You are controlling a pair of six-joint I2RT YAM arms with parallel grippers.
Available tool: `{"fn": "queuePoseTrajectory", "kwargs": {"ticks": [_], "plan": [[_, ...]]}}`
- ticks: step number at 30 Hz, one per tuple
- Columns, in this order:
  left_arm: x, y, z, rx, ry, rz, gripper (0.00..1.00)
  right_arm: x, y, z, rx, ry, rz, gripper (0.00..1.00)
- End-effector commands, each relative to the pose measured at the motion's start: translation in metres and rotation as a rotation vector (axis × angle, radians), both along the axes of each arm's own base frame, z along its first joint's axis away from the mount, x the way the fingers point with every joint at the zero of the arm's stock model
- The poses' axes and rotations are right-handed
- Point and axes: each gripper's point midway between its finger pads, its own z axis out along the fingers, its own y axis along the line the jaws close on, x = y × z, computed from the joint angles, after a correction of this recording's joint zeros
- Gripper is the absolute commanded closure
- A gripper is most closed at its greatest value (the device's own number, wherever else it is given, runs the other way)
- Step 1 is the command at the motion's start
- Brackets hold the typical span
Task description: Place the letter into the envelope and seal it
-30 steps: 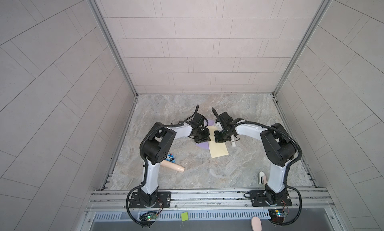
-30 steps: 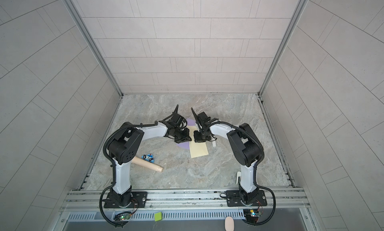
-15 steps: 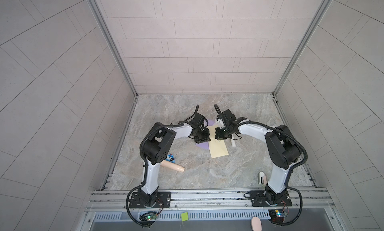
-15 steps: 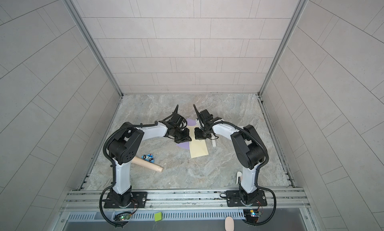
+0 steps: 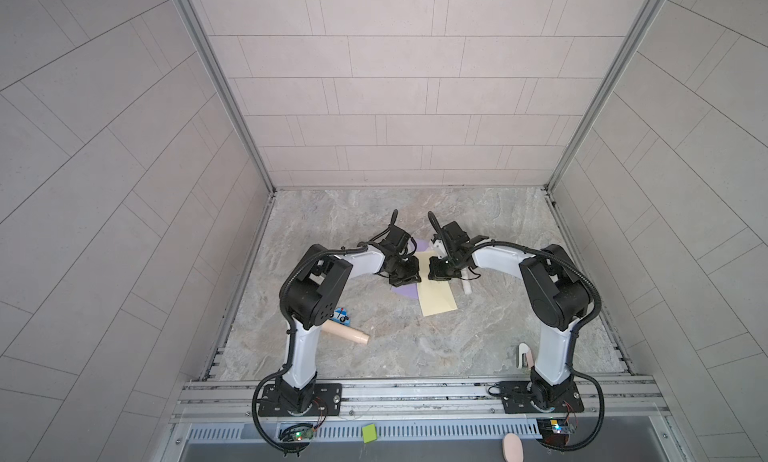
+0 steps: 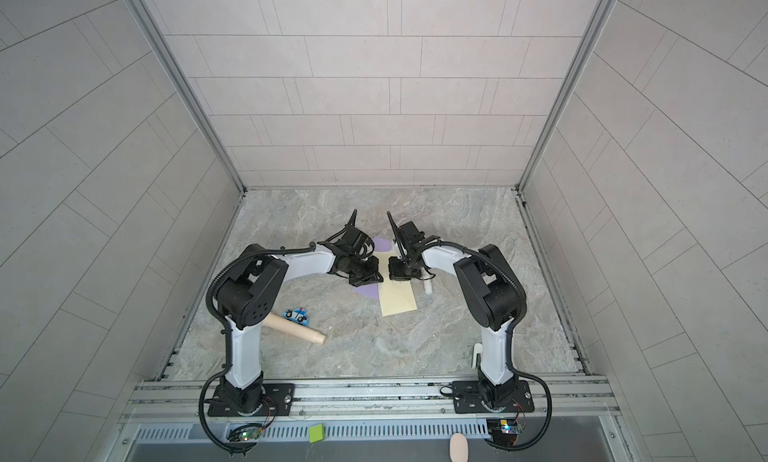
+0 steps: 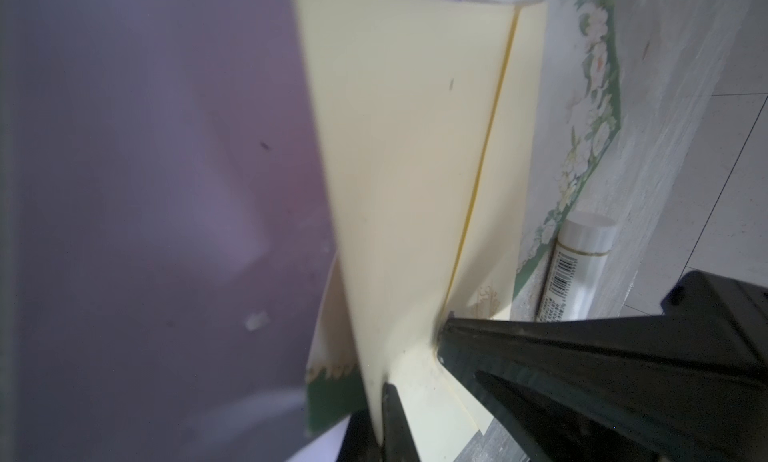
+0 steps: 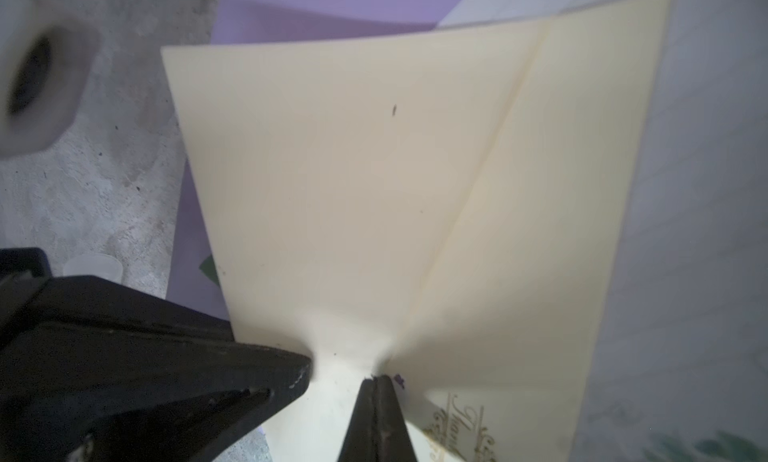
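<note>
Left gripper (image 7: 415,362) and right gripper (image 8: 340,374) each pinch the cream folded letter (image 5: 436,299) around its middle, partly over the purple envelope (image 5: 403,291) on the desk (image 5: 374,214). Pulling apart could tear it; uneven lifting could crease it.

Swung the right arm's black elbow (image 5: 548,291) outward, away from the cream folded paper sheet (image 5: 437,299), then drew it back in, nearly to its earlier place.

Your grey marbled tabletop (image 5: 415,339) carries a purple envelope (image 5: 405,291) mid-table, with the cream letter (image 5: 436,297) overlapping it and a white tube (image 5: 467,284) just beside. You'll find a wooden peg (image 5: 345,333) and a blue toy car (image 5: 340,314) front left.
</note>
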Motion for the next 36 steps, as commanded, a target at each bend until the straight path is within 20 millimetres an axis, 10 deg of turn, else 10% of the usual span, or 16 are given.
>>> {"fn": "queuePoseTrajectory", "kwargs": {"ticks": [1,26,36], "plan": [[-0.018,0.011,-0.028,0.086,0.071,-0.011,1.00,-0.025,-0.022,-0.037,-0.118,0.115,-0.014,0.97],[-0.011,0.007,-0.027,0.079,0.060,0.009,1.00,-0.074,-0.054,-0.028,-0.275,0.241,0.118,0.99],[-0.014,0.005,-0.008,0.058,0.026,-0.062,1.00,-0.019,-0.019,0.054,-0.031,-0.024,0.036,0.98]]}}
